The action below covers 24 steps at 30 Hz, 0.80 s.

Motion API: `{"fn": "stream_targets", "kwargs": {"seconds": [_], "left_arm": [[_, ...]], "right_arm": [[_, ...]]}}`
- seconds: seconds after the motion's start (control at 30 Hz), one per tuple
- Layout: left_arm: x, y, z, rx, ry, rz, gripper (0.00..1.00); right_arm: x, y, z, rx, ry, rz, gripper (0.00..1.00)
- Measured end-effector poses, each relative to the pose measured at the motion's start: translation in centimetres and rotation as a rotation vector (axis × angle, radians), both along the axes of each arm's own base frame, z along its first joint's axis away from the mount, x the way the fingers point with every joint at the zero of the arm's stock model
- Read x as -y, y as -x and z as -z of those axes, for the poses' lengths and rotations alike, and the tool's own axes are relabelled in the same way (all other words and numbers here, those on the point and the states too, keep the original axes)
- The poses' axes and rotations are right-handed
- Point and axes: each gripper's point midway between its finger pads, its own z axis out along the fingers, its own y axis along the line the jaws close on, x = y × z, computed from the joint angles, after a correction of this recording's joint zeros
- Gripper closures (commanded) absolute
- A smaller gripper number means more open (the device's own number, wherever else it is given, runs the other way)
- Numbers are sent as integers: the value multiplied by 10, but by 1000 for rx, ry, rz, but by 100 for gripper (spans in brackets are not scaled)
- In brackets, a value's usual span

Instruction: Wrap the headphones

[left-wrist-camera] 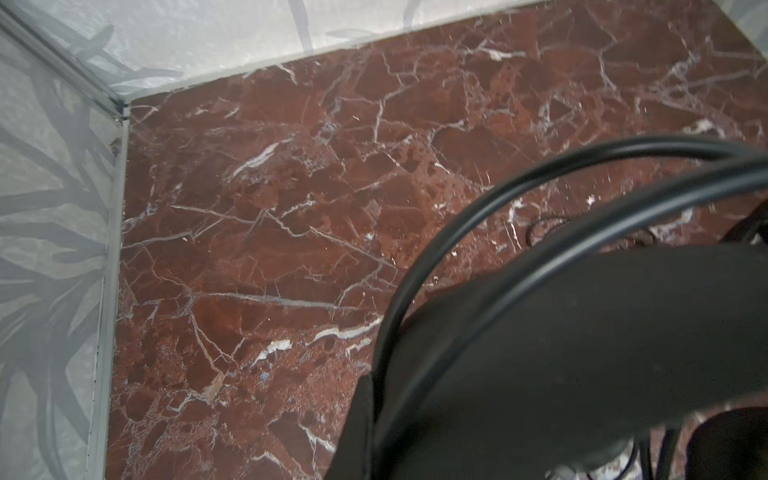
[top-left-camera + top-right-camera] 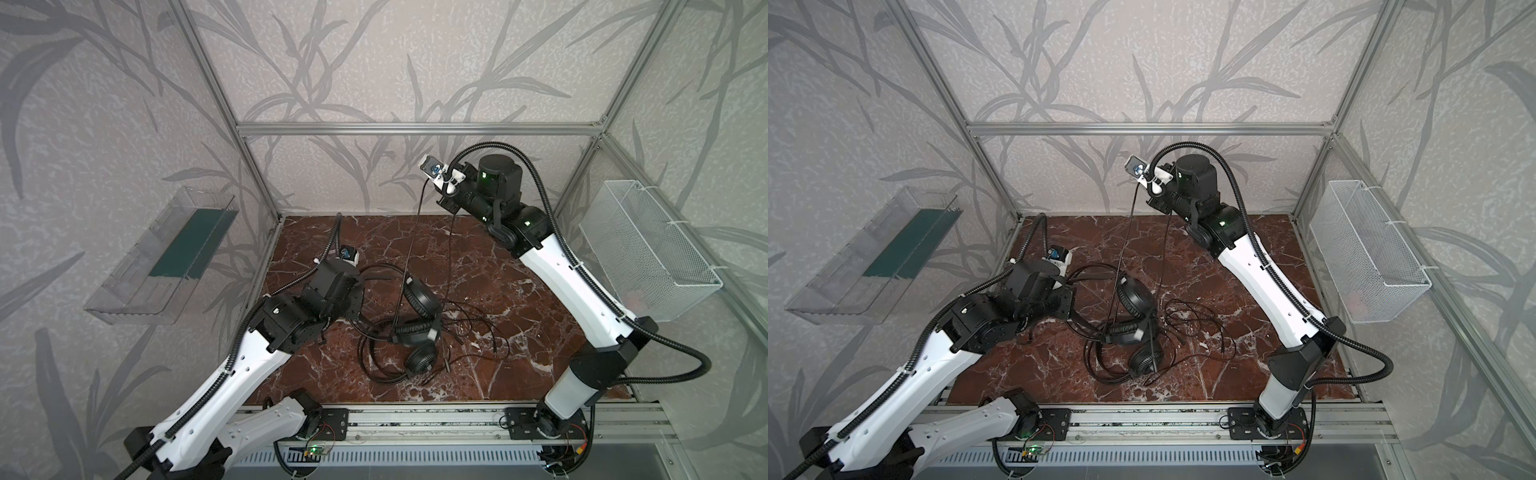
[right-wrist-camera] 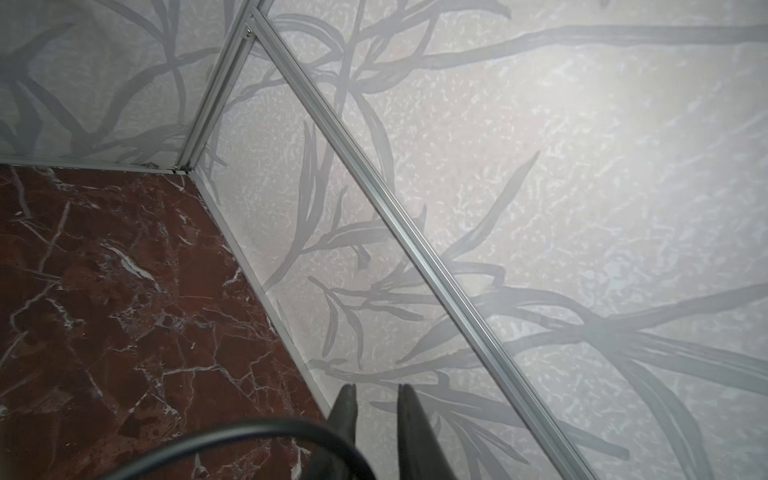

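Black headphones (image 2: 422, 299) (image 2: 1136, 297) lie tangled mid-table, three round earcups showing among loops of thin cable. My left gripper (image 2: 359, 286) (image 2: 1073, 286) (image 1: 376, 419) is low beside them, shut on the double-wire headband (image 1: 490, 208), and the broad black strap fills the lower right of the left wrist view. My right gripper (image 2: 444, 201) (image 2: 1154, 201) (image 3: 376, 390) is raised high near the back wall with a narrow gap between its fingers and nothing between the tips. A thin cable (image 2: 409, 249) (image 3: 232, 432) hangs from it in two strands down to the headphones.
A clear plastic bin (image 2: 166, 257) hangs on the left wall and a white wire basket (image 2: 648, 249) on the right wall. Loose thin cable (image 2: 469, 320) spreads over the red marble table (image 2: 519, 257) right of the earcups. Aluminium frame rails bound the table.
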Motion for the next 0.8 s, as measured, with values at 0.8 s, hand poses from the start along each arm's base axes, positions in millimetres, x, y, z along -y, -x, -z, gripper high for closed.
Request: {"fn": "stream_targets", "kwargs": {"seconds": [0.8], "left_arm": [[-18,40,-140,190,281,3,100]], "right_arm": [[-34,-43,169,-441,-272,-188,100]]}}
